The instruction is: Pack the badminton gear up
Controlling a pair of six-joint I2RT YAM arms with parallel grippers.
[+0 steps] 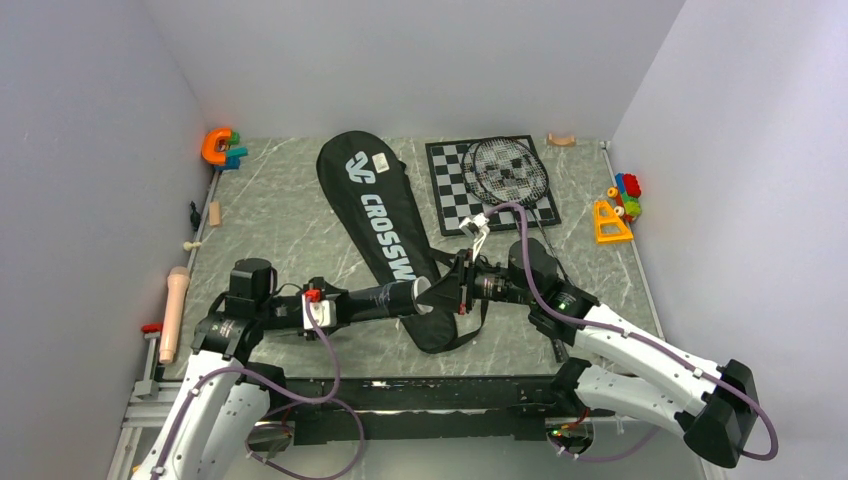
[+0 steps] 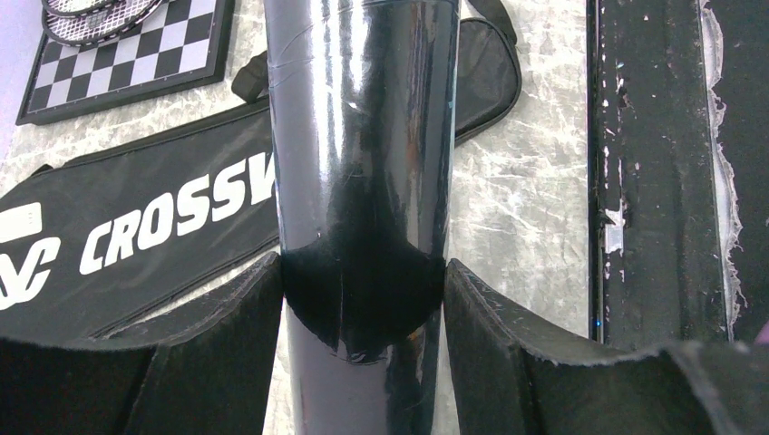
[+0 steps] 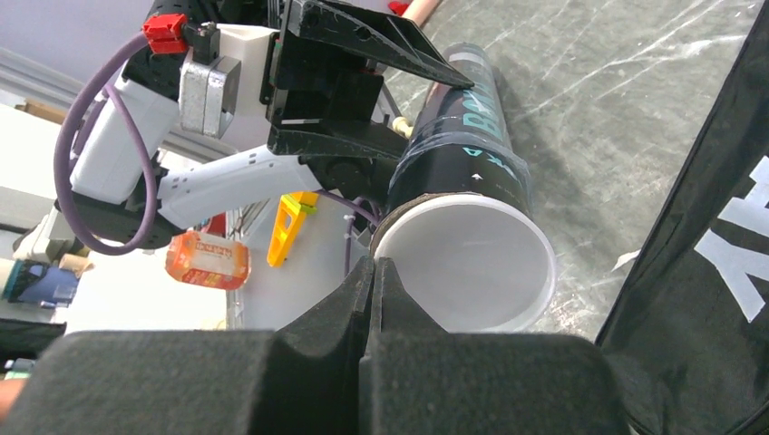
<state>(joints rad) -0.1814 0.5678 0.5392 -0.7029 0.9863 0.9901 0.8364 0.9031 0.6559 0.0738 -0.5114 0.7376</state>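
My left gripper (image 1: 350, 303) (image 2: 363, 308) grips the long dark tube (image 1: 388, 297) (image 2: 363, 136) and holds it level above the table. The tube's white round lid (image 1: 424, 292) (image 3: 464, 263) faces my right gripper (image 1: 442, 289) (image 3: 373, 265). That gripper is shut, and its tips are at the lid's left rim. The black "CROSSWAY" racket bag (image 1: 378, 210) (image 2: 136, 217) (image 3: 716, 227) lies flat under the tube. Black rackets (image 1: 508, 168) (image 2: 91, 14) rest on the chessboard (image 1: 450, 190) (image 2: 136, 54). No shuttlecock shows clearly.
Orange and teal toys (image 1: 222, 148) sit at the back left. Coloured bricks (image 1: 627, 190) and a yellow triangle (image 1: 610, 222) sit at the right edge. A wooden pin (image 1: 175, 310) lies at the left. A black rail (image 2: 653, 181) runs along the near edge.
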